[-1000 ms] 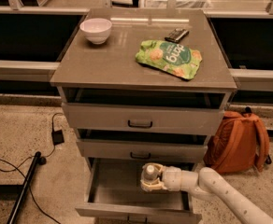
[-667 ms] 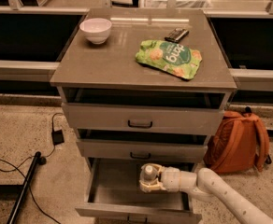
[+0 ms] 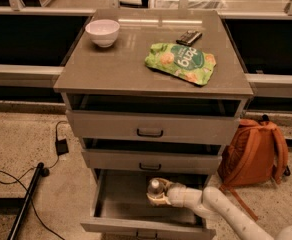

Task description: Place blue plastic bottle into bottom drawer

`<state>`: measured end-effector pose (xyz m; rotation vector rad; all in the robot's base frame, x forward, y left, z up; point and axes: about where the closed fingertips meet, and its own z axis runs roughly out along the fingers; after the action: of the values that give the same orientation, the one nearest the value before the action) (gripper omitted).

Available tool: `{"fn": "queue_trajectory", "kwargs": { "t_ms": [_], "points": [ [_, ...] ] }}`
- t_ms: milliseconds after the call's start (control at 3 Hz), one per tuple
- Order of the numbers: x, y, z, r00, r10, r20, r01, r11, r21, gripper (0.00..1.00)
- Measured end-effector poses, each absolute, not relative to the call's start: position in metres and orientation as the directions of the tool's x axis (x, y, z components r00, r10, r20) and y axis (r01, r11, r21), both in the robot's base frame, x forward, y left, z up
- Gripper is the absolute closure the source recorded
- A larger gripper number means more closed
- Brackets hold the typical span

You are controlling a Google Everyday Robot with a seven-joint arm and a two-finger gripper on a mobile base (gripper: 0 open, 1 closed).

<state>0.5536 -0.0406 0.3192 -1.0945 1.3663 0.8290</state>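
Since the bottom drawer (image 3: 117, 204) stands pulled out below the two shallower ones, its grey floor is open from above. The blue plastic bottle (image 3: 155, 187) sits upright over that floor, right of the middle and toward the rear edge, just under the front of the middle drawer (image 3: 151, 160). The gripper (image 3: 159, 198) is inside the drawer opening, pinching the bottle low on its body, with the white arm reaching in from the front right corner. Only the cap and shoulder show above the fingers. Whether the base touches the drawer floor cannot be told.

Handling, judged: thin clear plastic, light, smooth-walled and round, so likely to dent under a hard squeeze and to slip or roll if it tips. The best hold is across the body below the shoulder, where the wall is straight. The cap end is too narrow.

Materials: the cabinet is grey sheet metal with flat fronts and small dark handles, and its top (image 3: 121, 69) is smooth with a dull sheen. A glossy white bowl (image 3: 102, 32) sits at the top's rear left corner. A crinkled green snack bag (image 3: 181, 63) lies soft and flat toward the right edge, with a small dark object (image 3: 188, 36) behind it. An orange fabric backpack (image 3: 253, 151) slumps on the speckled floor to the right of the cabinet.
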Motion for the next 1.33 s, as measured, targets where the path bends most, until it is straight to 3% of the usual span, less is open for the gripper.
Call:
{"fn": "queue_trajectory", "kwargs": {
  "t_ms": [333, 1333],
  "points": [
    [0.562, -0.042, 0.291, 0.112, -0.148, -0.983, -0.937, 0.312, -0.154, 0.83],
    [0.568, -0.043, 0.237, 0.048, -0.102, -0.994, -0.954, 0.289, -0.076, 0.13]
  ]
}}
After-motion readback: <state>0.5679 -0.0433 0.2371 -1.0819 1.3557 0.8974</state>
